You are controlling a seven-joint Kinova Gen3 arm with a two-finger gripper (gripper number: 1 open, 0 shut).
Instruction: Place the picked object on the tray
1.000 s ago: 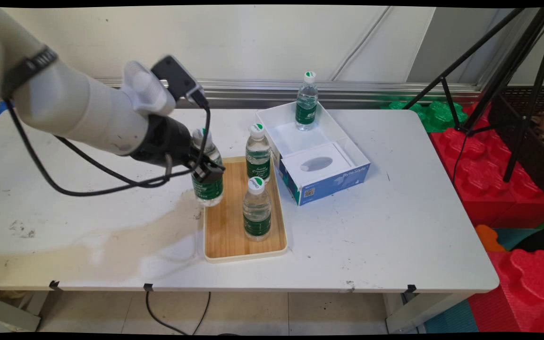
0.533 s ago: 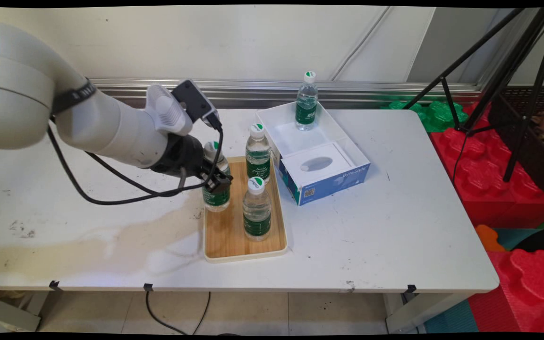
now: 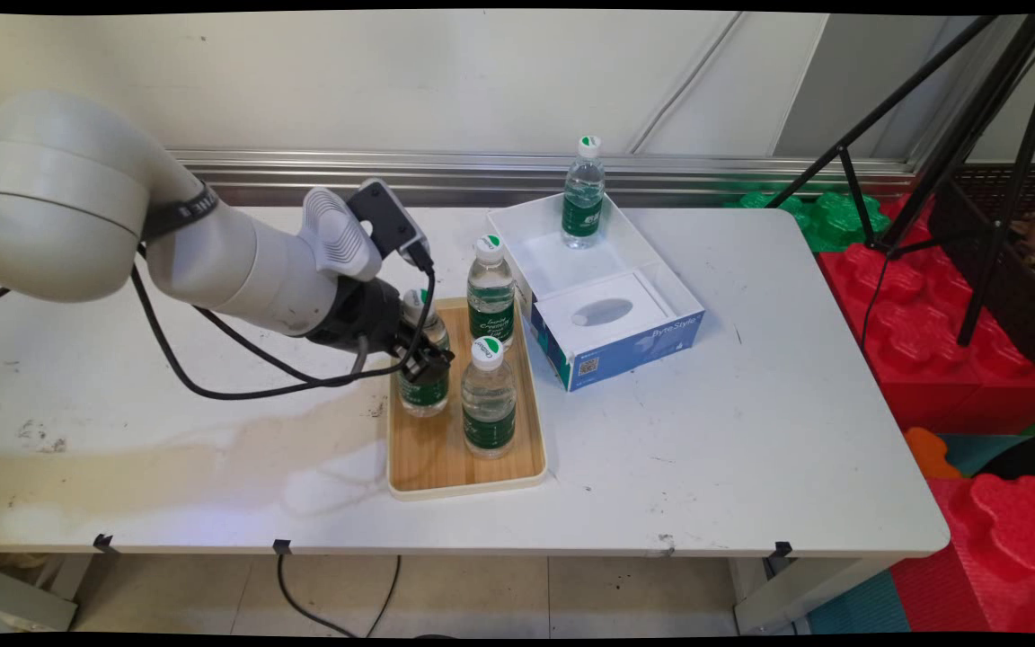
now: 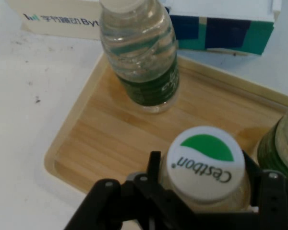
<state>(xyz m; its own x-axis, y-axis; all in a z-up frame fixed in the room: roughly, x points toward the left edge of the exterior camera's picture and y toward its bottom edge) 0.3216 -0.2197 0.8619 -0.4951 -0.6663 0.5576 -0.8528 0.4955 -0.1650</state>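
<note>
My black gripper [image 3: 423, 355] is shut on a clear water bottle [image 3: 425, 391] with a green label, held upright over the left part of the wooden tray [image 3: 432, 454]. In the hand view the bottle's white and green cap [image 4: 205, 162] sits between the fingers [image 4: 156, 165], above the tray's wood [image 4: 110, 139]. Two more bottles stand on the tray: one at its far end [image 3: 491, 292], one near the middle right [image 3: 489, 400]. The hand view shows one of them ahead [image 4: 141, 52] and the edge of another at the right [image 4: 281, 148].
A blue and white tissue box [image 3: 616, 328] lies right of the tray, with an open white box [image 3: 571, 252] behind it holding another bottle [image 3: 583, 193]. A black cable [image 3: 239, 382] hangs from the arm. A tripod [image 3: 958, 144] and red foam blocks [image 3: 958, 341] stand at the right.
The gripper has carried the bottle right and down, from beyond the tray's left edge to over the tray's left part, close to the other two bottles.
</note>
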